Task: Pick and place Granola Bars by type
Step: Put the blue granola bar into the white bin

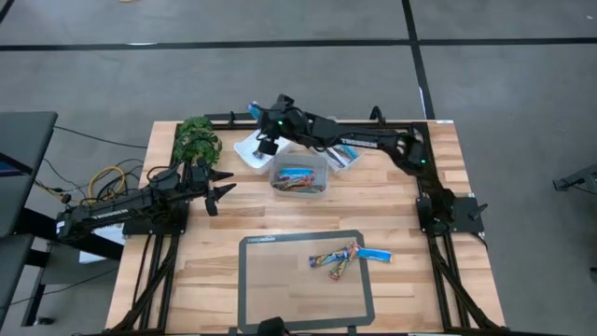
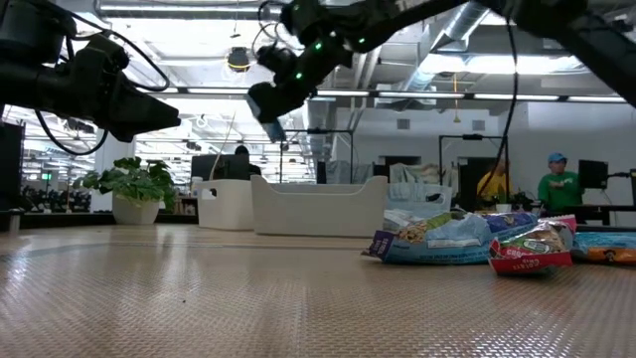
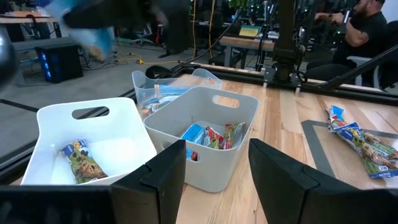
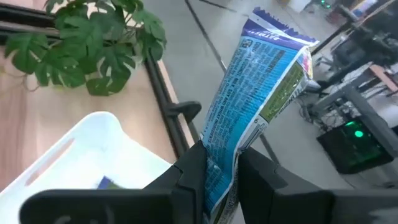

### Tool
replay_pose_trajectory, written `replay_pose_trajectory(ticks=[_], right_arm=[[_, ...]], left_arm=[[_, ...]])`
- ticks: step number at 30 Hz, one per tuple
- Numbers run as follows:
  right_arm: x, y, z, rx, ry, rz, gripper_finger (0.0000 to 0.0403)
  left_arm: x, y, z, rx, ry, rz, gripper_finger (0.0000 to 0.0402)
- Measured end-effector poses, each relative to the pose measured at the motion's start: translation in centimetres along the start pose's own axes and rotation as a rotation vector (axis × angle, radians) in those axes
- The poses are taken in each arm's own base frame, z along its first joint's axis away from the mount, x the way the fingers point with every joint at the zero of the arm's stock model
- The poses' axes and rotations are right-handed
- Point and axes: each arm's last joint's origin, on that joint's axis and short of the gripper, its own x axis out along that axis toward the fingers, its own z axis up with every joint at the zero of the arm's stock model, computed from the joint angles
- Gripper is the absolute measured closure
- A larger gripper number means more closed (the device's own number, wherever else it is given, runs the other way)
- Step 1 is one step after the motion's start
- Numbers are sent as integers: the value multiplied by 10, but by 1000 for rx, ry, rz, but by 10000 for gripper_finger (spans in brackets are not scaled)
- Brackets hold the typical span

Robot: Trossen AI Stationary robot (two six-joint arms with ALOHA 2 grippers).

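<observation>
- Right pincer (image 4: 221, 180) is pinching a blue granola bar (image 4: 258, 106) by its lower end, so it's dangling clear above the white tub (image 1: 254, 149) at the tabletop's far side, probably its type's spot.
- Other bars are waiting on the mat (image 1: 347, 259).
- Left pincer (image 1: 220, 189) is hanging open, idle at the left.

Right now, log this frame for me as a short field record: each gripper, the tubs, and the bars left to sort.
right gripper: shut on blue bar, raised above the white tub
left gripper: open, empty, waiting left of the tubs
white tub: one bar inside
middle tub: several bars inside
clear tub: right of the other two; contents unclear
unsorted bars: a small cluster on the mat
plant: far left corner of table
</observation>
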Motion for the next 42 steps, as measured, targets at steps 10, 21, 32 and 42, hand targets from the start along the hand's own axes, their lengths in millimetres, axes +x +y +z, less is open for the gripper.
replay_pose_trajectory(ticks=[10, 21, 32, 42], right_arm=[[37, 8, -11, -3, 120, 134, 337], [40, 11, -23, -84, 206, 174, 301], [40, 10, -23, -77, 213, 154, 205], [8, 12, 2, 94, 192, 186, 182]], left_arm=[[0, 0, 0, 0, 0, 0, 233], [0, 0, 0, 0, 0, -1, 233], [0, 0, 0, 0, 0, 0, 233], [0, 0, 0, 0, 0, 0, 233]])
